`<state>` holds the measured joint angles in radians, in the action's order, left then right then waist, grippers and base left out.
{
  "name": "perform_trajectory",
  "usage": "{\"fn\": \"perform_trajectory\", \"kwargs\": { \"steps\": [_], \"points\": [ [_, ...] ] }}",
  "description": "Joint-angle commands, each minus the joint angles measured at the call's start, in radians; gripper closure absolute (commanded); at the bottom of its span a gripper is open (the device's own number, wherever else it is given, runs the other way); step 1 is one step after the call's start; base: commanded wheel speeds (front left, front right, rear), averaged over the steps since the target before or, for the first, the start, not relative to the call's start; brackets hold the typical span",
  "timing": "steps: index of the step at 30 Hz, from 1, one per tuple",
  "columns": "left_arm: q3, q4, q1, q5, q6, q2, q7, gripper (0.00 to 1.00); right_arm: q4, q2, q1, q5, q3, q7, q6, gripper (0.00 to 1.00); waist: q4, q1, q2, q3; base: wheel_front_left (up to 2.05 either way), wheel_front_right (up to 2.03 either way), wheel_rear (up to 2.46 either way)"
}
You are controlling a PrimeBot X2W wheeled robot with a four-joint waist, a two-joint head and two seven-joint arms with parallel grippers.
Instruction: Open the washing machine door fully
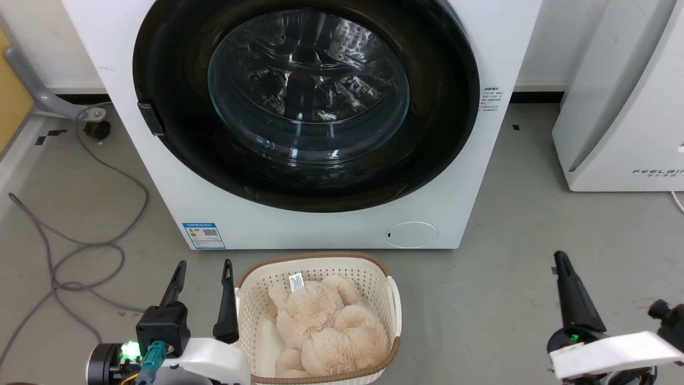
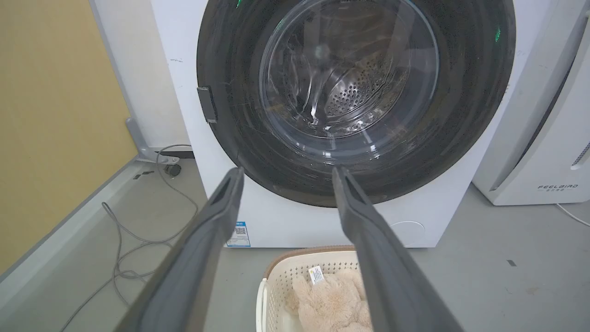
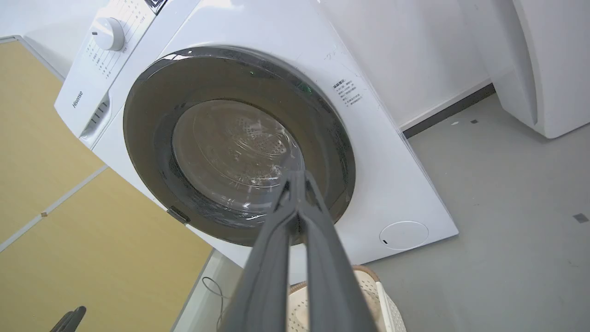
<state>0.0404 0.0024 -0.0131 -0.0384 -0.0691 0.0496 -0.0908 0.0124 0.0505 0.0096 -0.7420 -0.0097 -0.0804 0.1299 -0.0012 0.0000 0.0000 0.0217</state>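
The washing machine door [image 1: 176, 64] is a big round glossy black ring with a bulging clear glass bowl [image 1: 309, 85]; it lies flat against the white machine front, with a small dark handle tab [image 1: 150, 118] on its left rim. The same door [image 2: 239, 120] fills the upper left wrist view and sits tilted in the right wrist view, door [image 3: 147, 124]. My left gripper [image 1: 204, 266] hangs low at the lower left, open, well short of the door. My right gripper [image 1: 559, 258] is at the lower right, fingers together, empty.
A cream basket [image 1: 389, 299] holding a beige plush toy [image 1: 326, 326] stands on the floor right before the machine. Grey cables [image 1: 80, 246] loop on the floor at left. A white appliance [image 1: 625, 96] stands to the right, a yellow panel [image 2: 50, 120] to the left.
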Motion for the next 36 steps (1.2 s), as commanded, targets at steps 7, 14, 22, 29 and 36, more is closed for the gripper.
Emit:
{"fn": "perform_trajectory", "kwargs": {
  "steps": [7,14,22,29,36],
  "points": [
    [0.008,-0.012,0.029,-0.007,-0.018,0.000,-0.025,0.00,0.068,0.000,-0.073,-0.168,-0.058,0.042,0.000,1.00,0.004,0.0000,0.0000,0.019,0.00,0.00,0.00],
    [0.014,-0.017,0.048,-0.007,-0.023,0.001,-0.038,0.00,0.129,0.007,-0.146,-0.238,-0.105,0.075,0.000,1.00,0.012,0.0000,0.0000,0.047,0.00,0.00,0.00],
    [0.015,-0.022,0.084,-0.008,-0.026,0.001,-0.055,0.00,0.216,0.036,-0.269,-0.321,-0.154,0.106,0.000,1.00,0.026,0.0000,0.0000,0.095,0.00,0.00,0.00],
    [0.015,-0.031,0.115,-0.008,-0.036,0.001,-0.069,0.00,0.294,0.072,-0.402,-0.397,-0.185,0.131,0.000,1.00,0.040,0.0000,0.0000,0.139,0.00,0.00,0.00],
    [0.021,-0.037,0.142,-0.017,-0.046,0.001,-0.084,0.00,0.378,0.109,-0.544,-0.459,-0.195,0.146,0.001,1.00,0.058,0.0000,0.0000,0.184,0.00,0.00,0.00]
  ]
}}
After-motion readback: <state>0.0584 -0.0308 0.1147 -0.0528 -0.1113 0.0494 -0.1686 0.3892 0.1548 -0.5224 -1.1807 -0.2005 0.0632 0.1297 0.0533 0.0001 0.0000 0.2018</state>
